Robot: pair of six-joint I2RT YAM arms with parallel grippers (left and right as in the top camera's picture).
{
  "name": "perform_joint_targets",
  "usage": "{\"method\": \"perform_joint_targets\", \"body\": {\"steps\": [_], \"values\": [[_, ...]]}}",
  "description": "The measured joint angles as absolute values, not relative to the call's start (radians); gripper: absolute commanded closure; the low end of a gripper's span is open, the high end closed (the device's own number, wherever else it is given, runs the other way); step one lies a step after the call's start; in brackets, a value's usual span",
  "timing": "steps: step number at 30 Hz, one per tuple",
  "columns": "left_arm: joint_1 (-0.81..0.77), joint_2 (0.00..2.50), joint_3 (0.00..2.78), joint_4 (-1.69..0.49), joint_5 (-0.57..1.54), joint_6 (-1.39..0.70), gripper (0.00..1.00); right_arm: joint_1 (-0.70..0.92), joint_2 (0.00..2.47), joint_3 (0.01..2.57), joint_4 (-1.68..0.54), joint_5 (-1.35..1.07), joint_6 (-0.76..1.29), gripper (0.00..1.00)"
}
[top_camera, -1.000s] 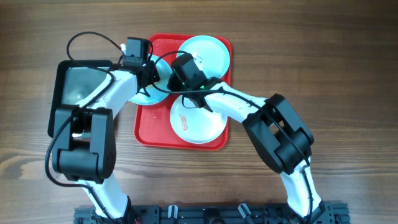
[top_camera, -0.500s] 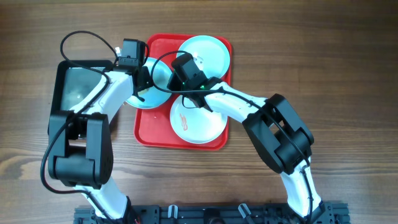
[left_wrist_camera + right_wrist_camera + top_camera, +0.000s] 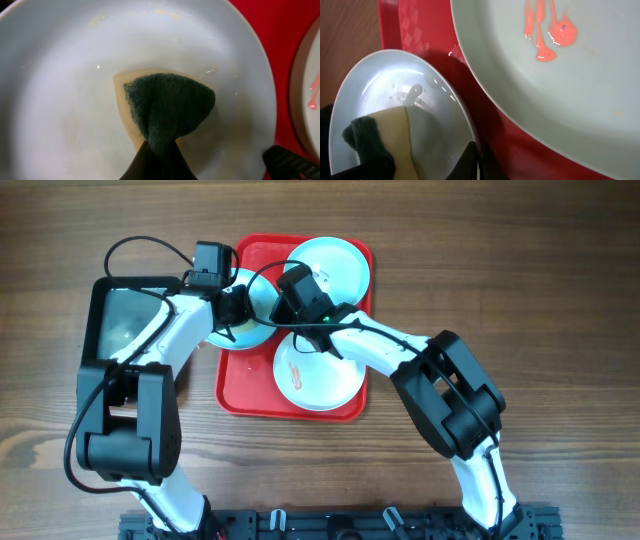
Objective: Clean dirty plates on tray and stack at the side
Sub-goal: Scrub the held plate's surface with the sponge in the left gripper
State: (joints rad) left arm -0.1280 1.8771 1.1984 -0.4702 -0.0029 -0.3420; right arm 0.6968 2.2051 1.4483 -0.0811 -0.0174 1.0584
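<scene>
We note left fingers [image 3: 159,161] closed on green-faced sponge [image 3: 167,107], sponge pressed into left plate [image 3: 60,100]. Right fingers [image 3: 472,159] pinch that plate's rim. Both plates on red tray [image 3: 240,385] on worktop [image 3: 560,280]; smeared plate [image 3: 580,85] just beside.

Both arms reach over the far left corner of the tray [image 3: 240,385]. Left tool [image 3: 159,150] clamps a sponge [image 3: 170,107]; right tool [image 3: 474,159] pinches the rim of a plate [image 3: 385,95].
</scene>
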Motion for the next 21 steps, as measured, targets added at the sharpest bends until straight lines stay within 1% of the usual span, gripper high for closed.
{"method": "perform_joint_targets", "body": {"steps": [7,21], "values": [[-0.128,1.882,1.198,-0.435,-0.041,-0.345,0.96,0.697,2.205,1.448,-0.081,-0.017,1.063,0.96],[-0.139,1.894,1.198,-0.498,-0.236,-0.312,0.96,0.698,2.205,1.448,-0.080,-0.017,1.085,0.96]]}}
